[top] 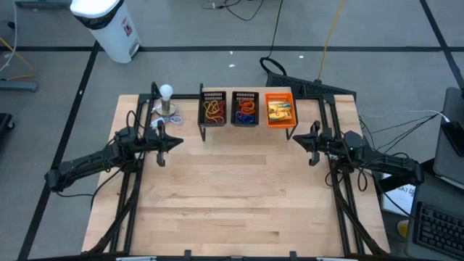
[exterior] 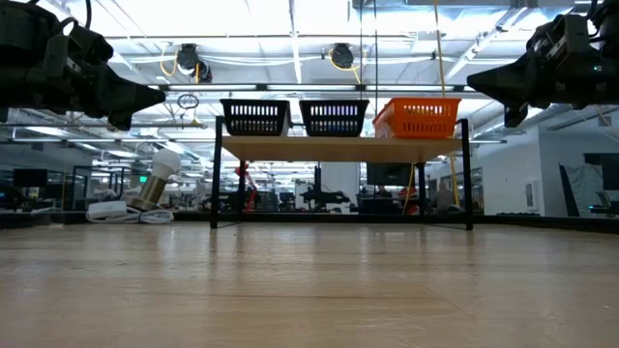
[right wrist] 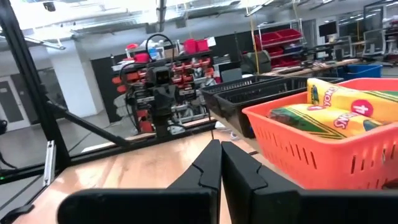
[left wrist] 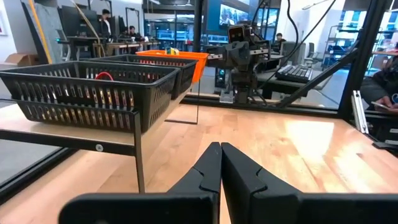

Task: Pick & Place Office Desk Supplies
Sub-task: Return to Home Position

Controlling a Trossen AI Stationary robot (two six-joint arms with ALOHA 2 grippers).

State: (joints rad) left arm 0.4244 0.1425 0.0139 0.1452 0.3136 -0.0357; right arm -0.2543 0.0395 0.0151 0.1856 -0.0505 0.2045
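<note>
Rubber-band loops lie in two black mesh trays on a small raised shelf at the table's far side: tan, red and orange loops [top: 213,109] in the left tray, blue and orange ones [top: 245,110] in the middle tray. Yellow packets [top: 280,109] rest in the orange tray; they show close in the right wrist view [right wrist: 348,109]. My left gripper [top: 179,141] hovers shut left of the shelf, above the table. My right gripper [top: 296,139] hovers shut right of the shelf. Both fingertip pairs meet in the wrist views [left wrist: 221,147] [right wrist: 220,144].
A white light bulb on a small stand [top: 167,98] sits at the far left of the table. The shelf [exterior: 340,148] stands on thin black legs. Bare wooden tabletop [top: 232,196] stretches across the middle and near side. A white bin [top: 109,25] stands on the floor beyond.
</note>
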